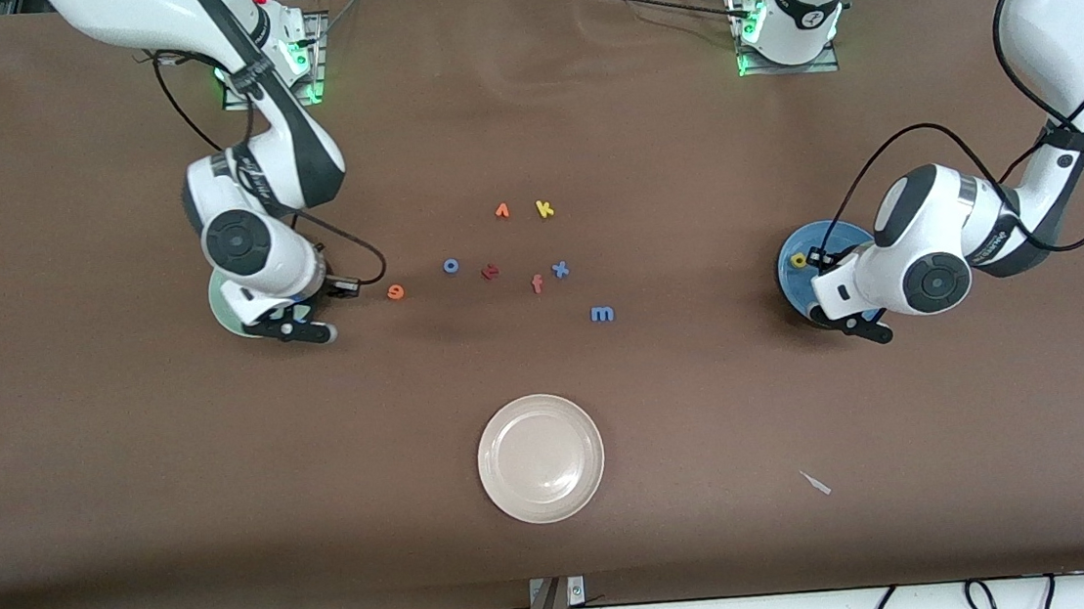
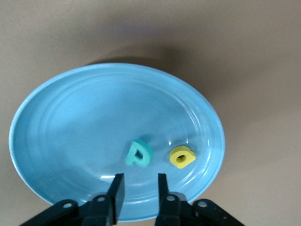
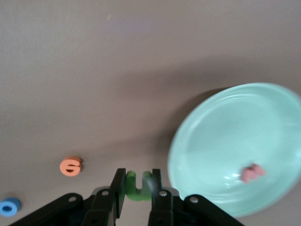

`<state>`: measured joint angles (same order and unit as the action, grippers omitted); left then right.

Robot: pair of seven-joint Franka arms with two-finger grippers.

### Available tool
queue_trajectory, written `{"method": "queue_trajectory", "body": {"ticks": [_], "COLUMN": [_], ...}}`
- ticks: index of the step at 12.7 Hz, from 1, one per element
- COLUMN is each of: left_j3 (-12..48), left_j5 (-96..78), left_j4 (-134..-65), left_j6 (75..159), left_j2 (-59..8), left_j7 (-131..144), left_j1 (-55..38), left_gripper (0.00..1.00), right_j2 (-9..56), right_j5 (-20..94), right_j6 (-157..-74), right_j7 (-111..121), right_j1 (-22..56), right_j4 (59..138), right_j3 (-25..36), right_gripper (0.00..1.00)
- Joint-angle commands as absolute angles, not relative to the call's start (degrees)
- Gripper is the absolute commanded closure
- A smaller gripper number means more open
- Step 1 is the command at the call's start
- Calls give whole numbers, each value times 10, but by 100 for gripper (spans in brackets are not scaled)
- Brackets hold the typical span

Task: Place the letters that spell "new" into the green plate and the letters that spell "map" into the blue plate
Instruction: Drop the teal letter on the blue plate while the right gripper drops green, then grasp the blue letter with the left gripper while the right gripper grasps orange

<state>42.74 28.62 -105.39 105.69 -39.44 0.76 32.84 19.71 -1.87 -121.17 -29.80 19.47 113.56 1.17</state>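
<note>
My right gripper (image 3: pixel 138 175) is shut on the green "n" (image 3: pixel 138 188), just off the rim of the green plate (image 3: pixel 225 141), where the pinkish "w" (image 3: pixel 252 173) lies. In the front view that gripper (image 1: pixel 304 330) hangs by the green plate (image 1: pixel 221 308), which the arm mostly hides. The orange "e" (image 1: pixel 395 292) lies on the table nearby. My left gripper (image 2: pixel 138 188) is open and empty over the blue plate (image 2: pixel 70 127), above the teal "p" (image 2: pixel 139 154) and yellow "a" (image 2: pixel 182 156). The blue "m" (image 1: pixel 603 314) lies mid-table.
Loose letters lie mid-table: a blue "o" (image 1: pixel 450 265), a dark red letter (image 1: pixel 490 271), an orange "f" (image 1: pixel 536 283), a blue "x" (image 1: pixel 559 269), an orange "v" shape (image 1: pixel 501 211) and a yellow "y" (image 1: pixel 544 209). A beige plate (image 1: pixel 544 500) sits nearer the front camera.
</note>
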Motion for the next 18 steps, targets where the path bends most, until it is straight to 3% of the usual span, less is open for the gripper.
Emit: {"method": "queue_trajectory", "body": {"ticks": [1, 4, 7, 8, 9, 13, 18], "left_j3": [432, 432, 430, 428, 427, 397, 266], "left_j5": [252, 208, 173, 174, 173, 182, 178], "left_j4": [-1035, -1014, -1013, -1013, -1014, -1018, -991], "left_j6": [1050, 1071, 1139, 1163, 1198, 1307, 1368], "left_j2": [-392, -396, -398, -398, -402, -416, -418], "left_j7": [16, 160, 359, 454, 542, 851, 1097], "left_j1": [313, 260, 195, 168, 150, 62, -99], "left_gripper": [0, 0, 0, 0, 0, 0, 0], "right_j2": [178, 168, 180, 182, 181, 177, 256], "right_j5": [-24, -21, -18, -18, -17, -15, -17], "right_j6": [-1207, -1380, -1394, -1393, -1390, -1316, -1318], "right_j7": [-219, -208, -248, -250, -252, -271, -520], "right_j1": [194, 193, 195, 195, 195, 198, 207], "right_j4": [1171, 1303, 1309, 1308, 1306, 1239, 1137], "right_j3": [60, 77, 75, 74, 75, 47, -39], "right_gripper": [85, 84, 68, 23, 0, 0, 0]}}
